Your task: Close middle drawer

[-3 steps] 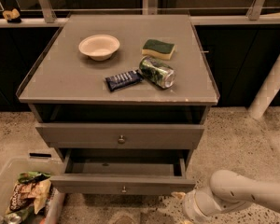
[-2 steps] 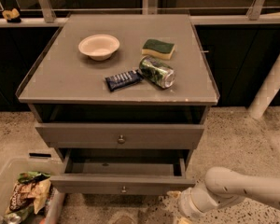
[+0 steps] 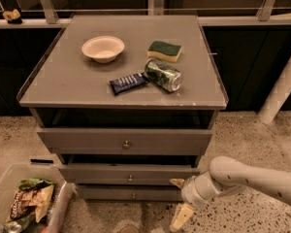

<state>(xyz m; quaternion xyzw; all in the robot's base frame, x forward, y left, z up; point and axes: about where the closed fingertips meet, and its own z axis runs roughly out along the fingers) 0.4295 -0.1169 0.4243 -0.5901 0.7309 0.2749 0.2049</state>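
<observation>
The grey cabinet (image 3: 121, 89) has three drawers. The middle drawer (image 3: 102, 173), a low flat grey front with a small round knob (image 3: 130, 178), is still partly open, sticking out well past the lowest drawer (image 3: 106, 193). The top drawer (image 3: 87, 141) juts out a little above it. My gripper (image 3: 179, 201) is at the right end of the middle drawer's front, low near the floor. It is open and empty. Its upper fingertip (image 3: 176, 182) is at the drawer's right front corner, and the lower finger (image 3: 181, 218) hangs below.
On the cabinet top lie a beige bowl (image 3: 103, 48), a green-and-yellow sponge (image 3: 165, 50), a tipped green can (image 3: 163, 75) and a blue snack bar (image 3: 128, 83). A clear bin (image 3: 5, 186) of snack bags stands on the floor at lower left. A white post (image 3: 281, 89) leans at right.
The middle drawer, pulled far out before, has slid partway back into the cabinet. My gripper and arm moved toward the cabinet along with its front. The lowest drawer's front now shows.
</observation>
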